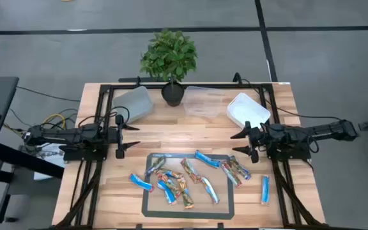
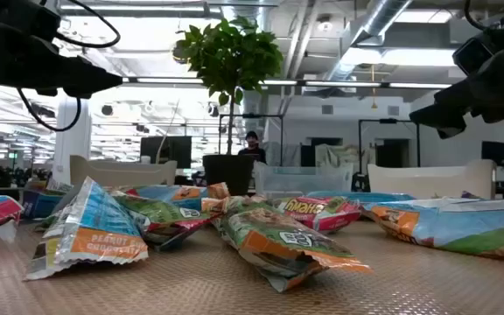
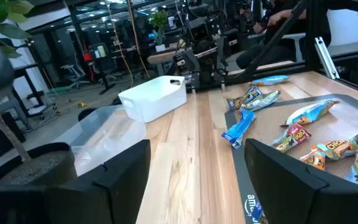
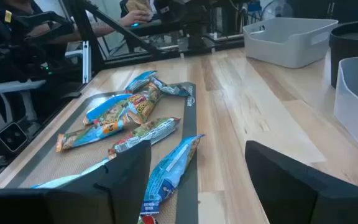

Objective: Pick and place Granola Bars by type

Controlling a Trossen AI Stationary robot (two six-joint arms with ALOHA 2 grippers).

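Several granola bars (image 1: 184,179), some blue-and-white and some multicoloured, lie scattered flat on a dark mat (image 1: 147,206) near the table's front edge. One blue bar (image 1: 265,189) lies off the mat, on the wood at the right. My left gripper (image 1: 121,135) hovers open above the table, left of the mat's far corner, pointing toward the table's right. My right gripper (image 1: 241,142) hovers open at the mat's far right, pointing left. In the right wrist view a blue bar (image 4: 169,165) lies on the mat's edge beyond the open fingers (image 4: 197,180). Nothing sits between either gripper's fingers (image 3: 197,180).
Along the far edge stand a grey tub (image 1: 135,104), a potted plant (image 1: 171,61), a clear tub (image 1: 204,102) and a white tub (image 1: 248,110). Bare wood lies between the tubs and the mat. People sit beyond the table in the wrist views.
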